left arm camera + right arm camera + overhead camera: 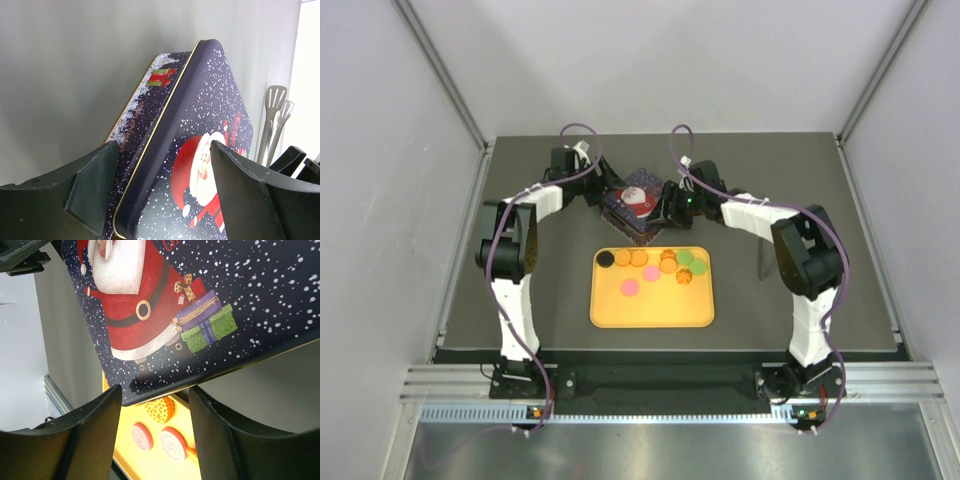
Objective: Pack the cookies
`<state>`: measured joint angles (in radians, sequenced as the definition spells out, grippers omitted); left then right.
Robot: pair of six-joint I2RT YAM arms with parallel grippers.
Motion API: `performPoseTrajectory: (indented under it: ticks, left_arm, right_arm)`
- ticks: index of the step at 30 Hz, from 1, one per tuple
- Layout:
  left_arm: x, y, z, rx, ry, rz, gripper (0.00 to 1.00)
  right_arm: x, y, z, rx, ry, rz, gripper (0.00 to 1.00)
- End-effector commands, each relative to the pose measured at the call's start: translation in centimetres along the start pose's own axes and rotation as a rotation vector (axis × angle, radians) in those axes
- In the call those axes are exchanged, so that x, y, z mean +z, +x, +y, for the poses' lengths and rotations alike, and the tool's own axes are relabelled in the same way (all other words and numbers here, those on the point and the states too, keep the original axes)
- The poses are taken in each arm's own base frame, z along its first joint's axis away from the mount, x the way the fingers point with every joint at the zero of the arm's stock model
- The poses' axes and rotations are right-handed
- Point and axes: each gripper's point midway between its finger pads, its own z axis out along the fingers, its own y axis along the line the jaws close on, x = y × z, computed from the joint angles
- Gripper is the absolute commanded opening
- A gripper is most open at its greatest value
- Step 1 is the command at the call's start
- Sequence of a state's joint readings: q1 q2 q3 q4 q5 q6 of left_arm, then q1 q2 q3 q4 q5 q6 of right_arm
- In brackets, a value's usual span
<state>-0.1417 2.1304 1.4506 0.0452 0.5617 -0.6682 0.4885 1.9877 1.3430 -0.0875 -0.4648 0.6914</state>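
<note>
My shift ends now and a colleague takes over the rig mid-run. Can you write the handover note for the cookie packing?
The left tool has its fingers against both sides of the Santa tin and is shut on it.
The right tool straddles the tin's edge; whether it grips is unclear.
The tin sits tilted beyond the yellow tray, lid on.
The cookies lie loose on the tray's far half.
Done: no cookie visibly packed.
Left: open the tin, move the cookies in, close it.
The tongs lie unused on the table.
</note>
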Motion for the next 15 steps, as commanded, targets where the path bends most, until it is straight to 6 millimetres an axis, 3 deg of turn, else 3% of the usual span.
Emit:
performPoseTrajectory:
  ticks: [1, 15]
  left_arm:
    - [-1.8, -0.7, -3.8, 0.029, 0.089, -0.024, 0.78]
    - [-4.1, 0.2, -1.6, 0.033, -0.085, -0.035, 0.73]
  right_arm:
    - [0.4, -1.3, 0.7, -0.051, -0.018, -0.028, 0.56]
    - [0.9, 1.1, 0.6, -0.080, 0.005, 0.001, 0.63]
